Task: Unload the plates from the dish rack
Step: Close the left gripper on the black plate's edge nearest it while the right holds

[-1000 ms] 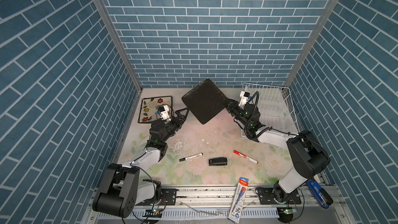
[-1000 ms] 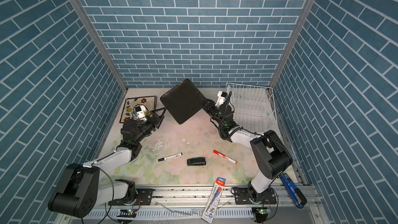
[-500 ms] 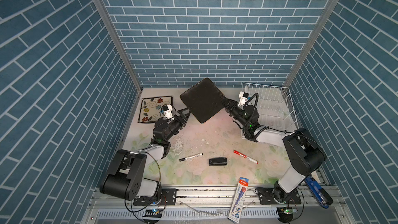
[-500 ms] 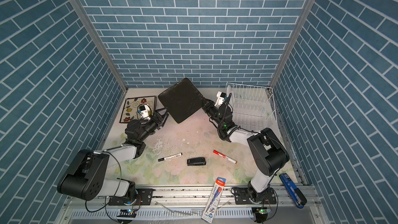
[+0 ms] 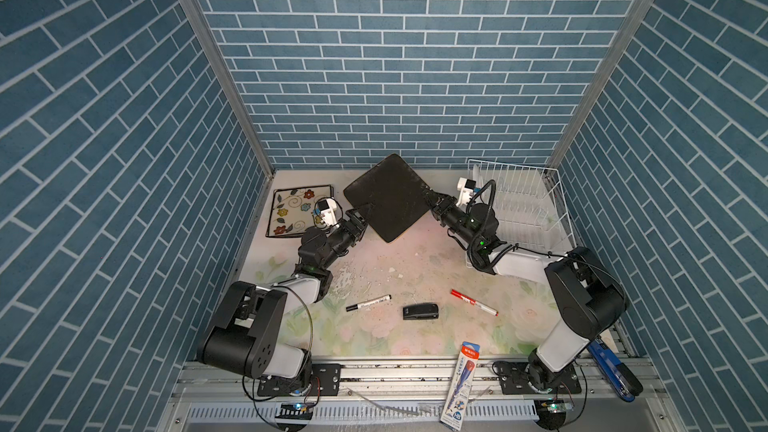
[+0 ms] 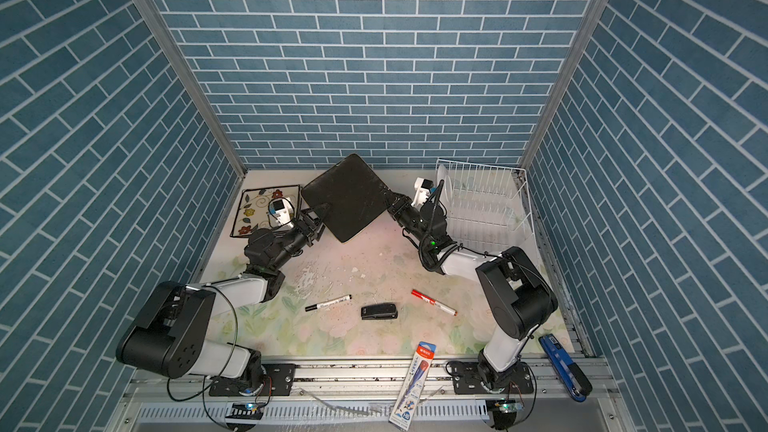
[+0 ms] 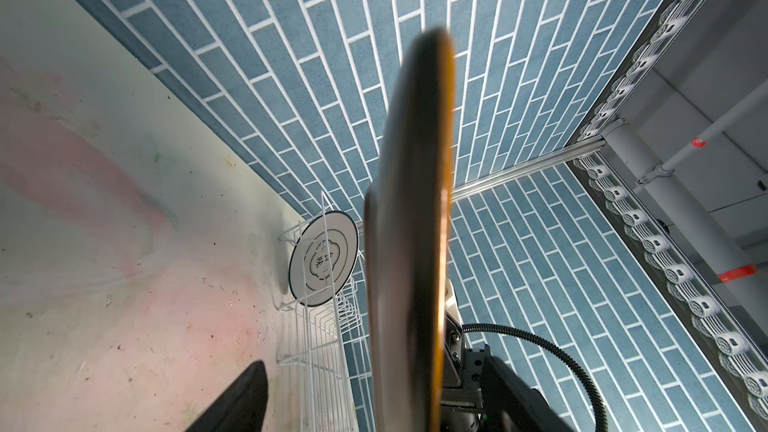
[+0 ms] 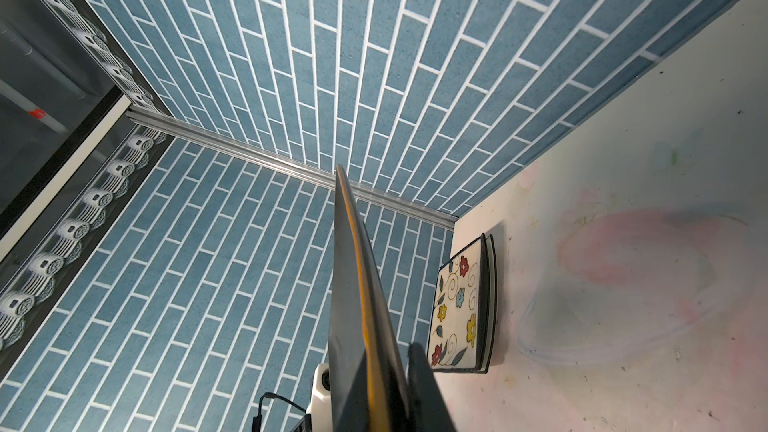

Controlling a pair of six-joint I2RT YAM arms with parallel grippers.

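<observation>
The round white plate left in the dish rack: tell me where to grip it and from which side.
Grip the top rim of the round white plate, coming down from above. It stands upright on edge between the wires at the back end of the dish rack, so the faces are fenced in and only the upper edge is free. The rim looks thin, so the jaws should straddle it, one on each face.

— Where's the black square plate (image 5: 386, 197)?
— Centre of both top views, held off the table, tilted, one corner toward the back wall.
— The flowered plate (image 5: 300, 210)?
— Flat at upper left, stacked on another.
— And the dish rack (image 5: 524, 205)?
— Upper right; a round white plate (image 7: 324, 258) stands upright in it.
</observation>
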